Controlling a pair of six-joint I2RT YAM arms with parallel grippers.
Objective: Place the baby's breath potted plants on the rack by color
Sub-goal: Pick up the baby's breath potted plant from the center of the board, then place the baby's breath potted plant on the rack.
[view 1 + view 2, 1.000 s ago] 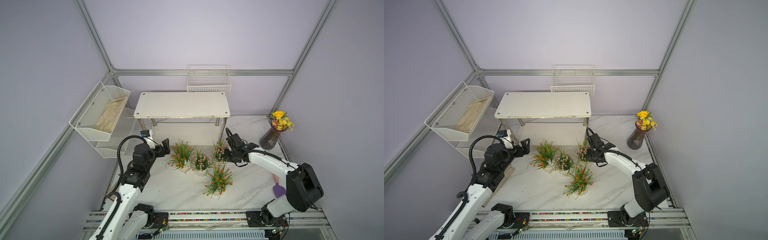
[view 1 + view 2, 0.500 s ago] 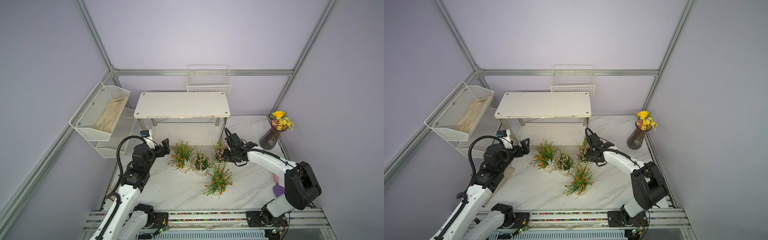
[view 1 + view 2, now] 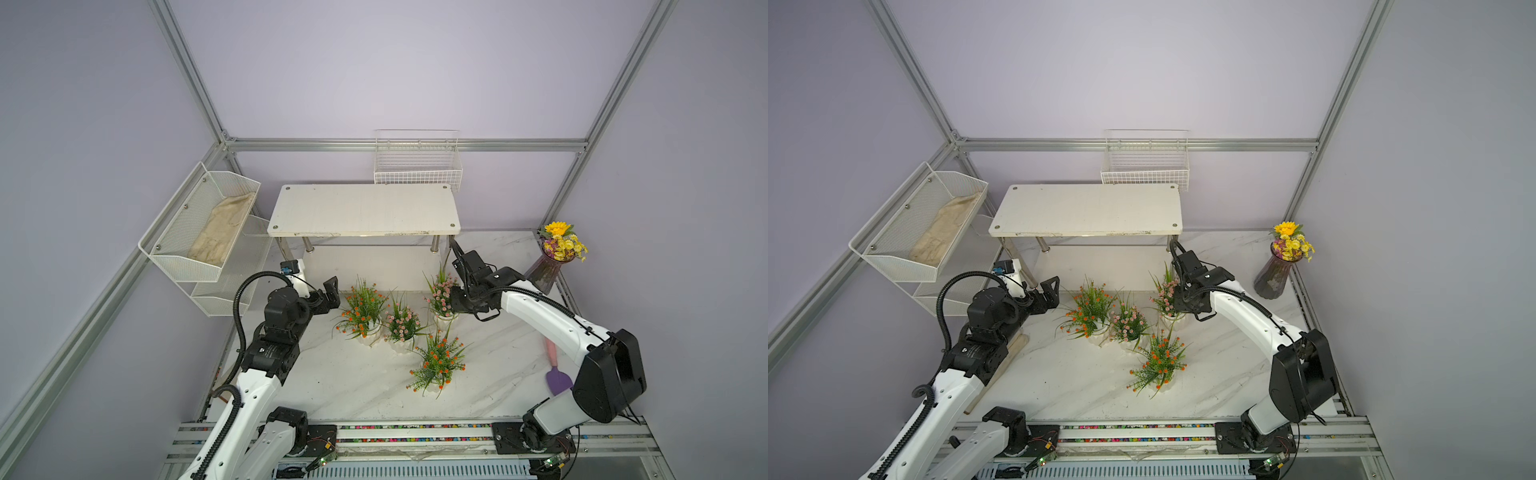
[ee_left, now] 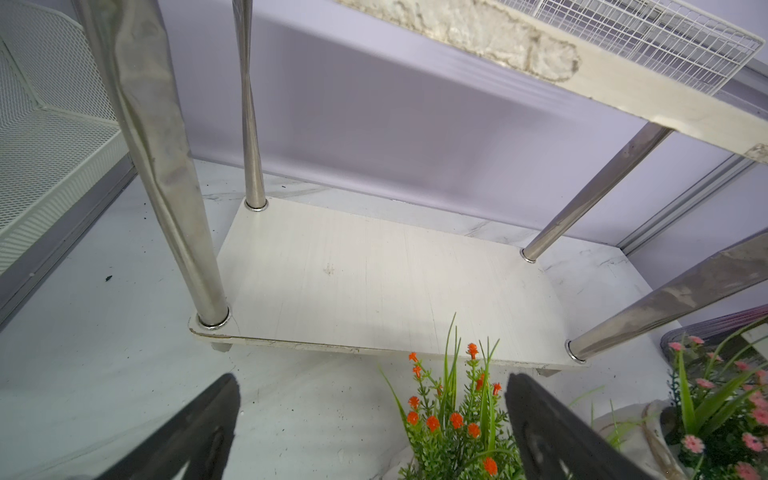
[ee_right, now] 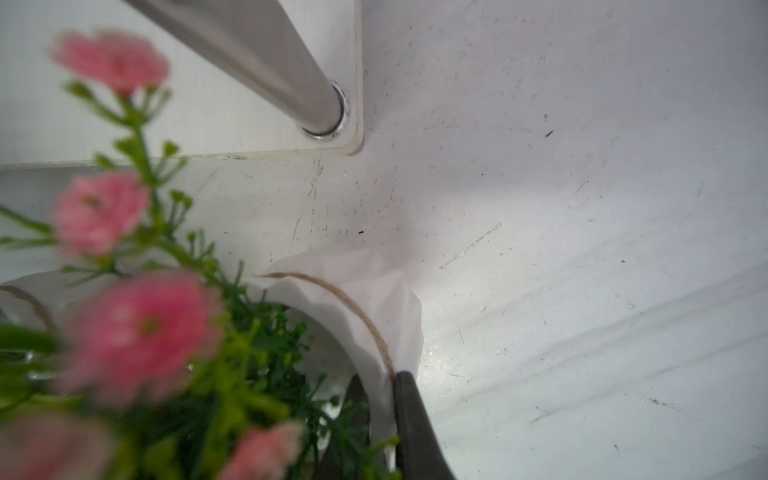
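Three baby's breath potted plants stand on the marble table in front of the rack (image 3: 365, 210): an orange one (image 3: 363, 309), a pink one and a front orange one (image 3: 438, 363); another pink one is being lifted off it. My right gripper (image 5: 382, 395) is shut on the white pot rim (image 5: 374, 299) of the rear pink plant, one finger inside, one outside. My left gripper (image 4: 374, 415) is open just left of the orange plant (image 4: 453, 424), whose stems show between the fingers (image 4: 548, 432). The rack's lower board (image 4: 374, 282) lies bare ahead.
A dark purple vase of yellow flowers (image 3: 548, 270) stands at the right rear. White mesh wall baskets (image 3: 199, 232) hang on the left wall and a wire basket (image 3: 417, 166) on the back wall. A purple-headed tool (image 3: 557, 378) lies by the right arm.
My right gripper has closed onto the rim of the rear pink plant's pot. The left arm has stayed where it was, open.
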